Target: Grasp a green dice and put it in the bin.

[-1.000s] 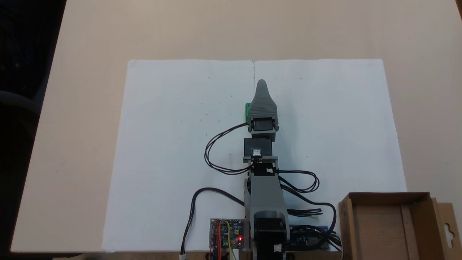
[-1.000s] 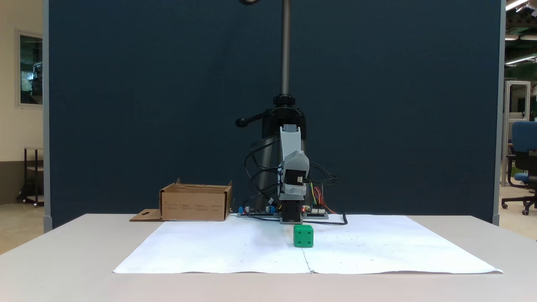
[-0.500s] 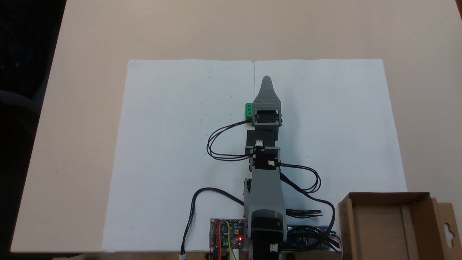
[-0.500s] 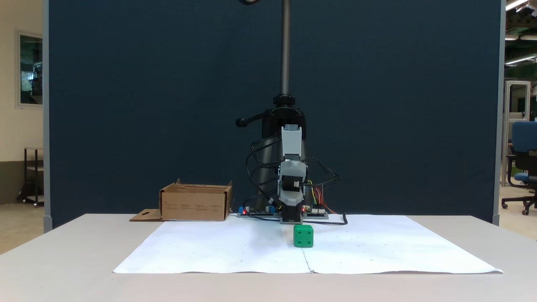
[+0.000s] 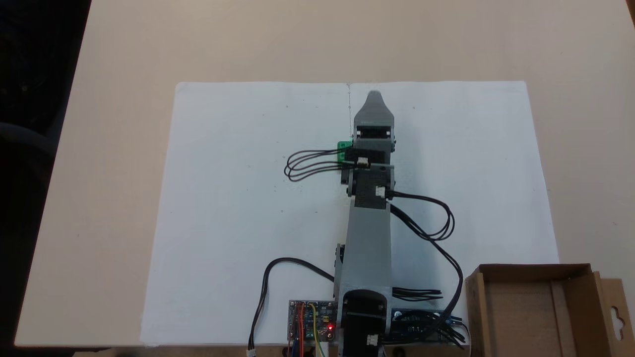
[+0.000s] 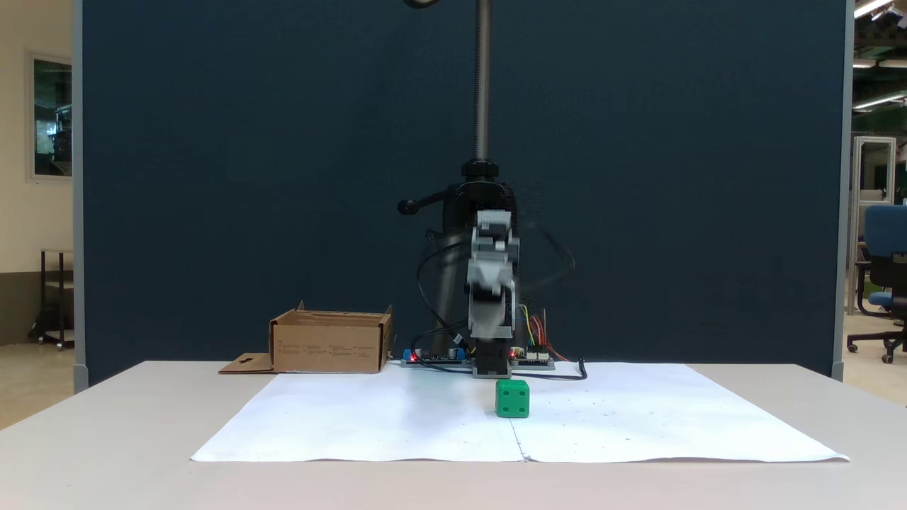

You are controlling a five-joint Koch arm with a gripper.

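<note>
The green dice [image 6: 512, 398] rests on the white paper [image 6: 368, 418], a small bright cube with darker pips. From above, only its left edge [image 5: 342, 149] peeks out from under my wrist. My gripper [image 5: 374, 98] reaches out past the dice, hanging in the air above it. Only its grey upper jaw shows, so its state is unclear. The arm [image 6: 491, 297] is blurred by motion where it faces the camera. The bin [image 5: 521, 317], a brown cardboard box with low walls, stands beside my base, far from the dice, and shows nothing inside. Its front wall [image 6: 329, 347] sits at the table's back.
Black cables [image 5: 307, 165] loop out on both sides of the arm. Circuit boards [image 5: 311, 321] lie at the base. A camera pole [image 6: 482, 85] rises behind the arm before a dark blue partition. The bin's flap [image 5: 615, 317] with a hang-hole juts outward.
The arm has stretched farther out over the paper, its tip moving away from the base. The wrist now covers part of the dice. The dice and the bin have not moved.
</note>
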